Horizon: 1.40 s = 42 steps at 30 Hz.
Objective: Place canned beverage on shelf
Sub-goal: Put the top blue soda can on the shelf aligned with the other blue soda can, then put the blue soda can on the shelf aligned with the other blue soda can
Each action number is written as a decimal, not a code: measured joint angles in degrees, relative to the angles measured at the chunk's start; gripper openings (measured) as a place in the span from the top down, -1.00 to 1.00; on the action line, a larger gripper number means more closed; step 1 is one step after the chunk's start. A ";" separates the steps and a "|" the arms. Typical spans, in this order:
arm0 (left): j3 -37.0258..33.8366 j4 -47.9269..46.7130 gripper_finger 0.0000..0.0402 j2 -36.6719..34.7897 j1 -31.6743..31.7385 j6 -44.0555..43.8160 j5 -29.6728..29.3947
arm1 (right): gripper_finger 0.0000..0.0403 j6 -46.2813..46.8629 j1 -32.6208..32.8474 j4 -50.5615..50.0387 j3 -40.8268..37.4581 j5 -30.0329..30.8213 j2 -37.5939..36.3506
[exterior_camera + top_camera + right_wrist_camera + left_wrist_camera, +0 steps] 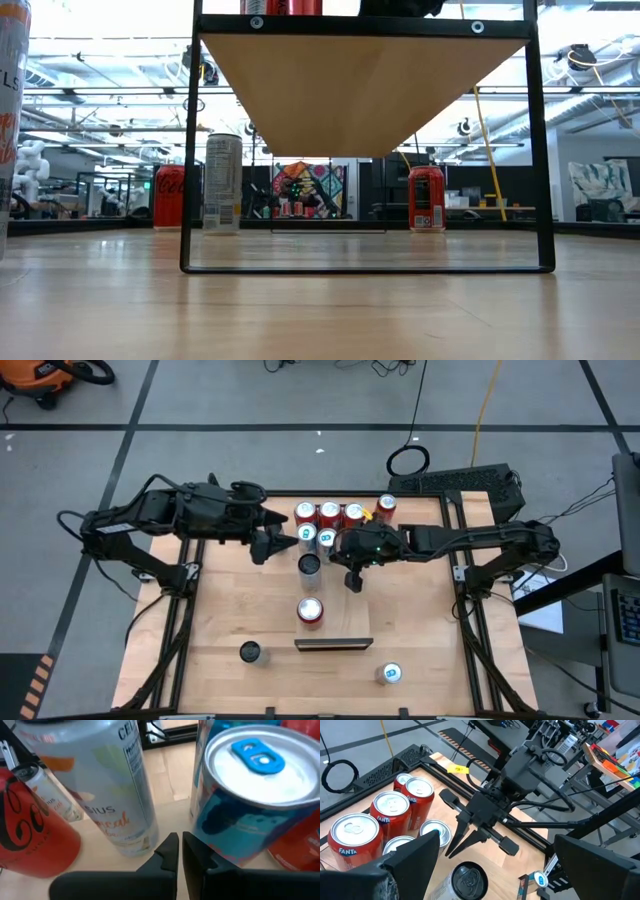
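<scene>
On the desk [220, 620] I see the shelf [334, 645] reaching from the middle toward the back, with cans standing on it. At the back stands a cluster of red cans [330, 513]; a tall silver can [309, 566] stands just in front. My left gripper [282, 540] hovers beside the cluster, jaws released. My right gripper [353, 580] has jaws clenched on nothing, between the silver can and a blue-tab can [255, 795].

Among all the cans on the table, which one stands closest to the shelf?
The red-topped can, standing alone near the table's middle, on the shelf near its front end. The dark-topped can and blue-tabbed can stand farther off to either side; the rest cluster at the back.
</scene>
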 joint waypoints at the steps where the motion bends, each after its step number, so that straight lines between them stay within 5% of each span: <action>1: 0.00 -0.02 -0.97 0.04 0.00 0.00 0.00 | 1.00 -0.02 -0.02 -0.09 0.00 0.00 0.02; 28: 0.00 0.04 -0.97 1.37 -0.07 -0.02 0.00 | 1.00 0.70 -1.30 1.18 0.00 -1.79 -1.24; 35: 0.00 0.00 -0.97 1.37 -0.07 0.39 0.00 | 1.00 5.94 0.91 -11.14 0.02 -2.97 -10.74; 42: 0.00 0.09 -0.97 1.37 -0.07 1.53 0.00 | 1.00 15.49 3.50 -23.90 0.02 -14.63 -19.81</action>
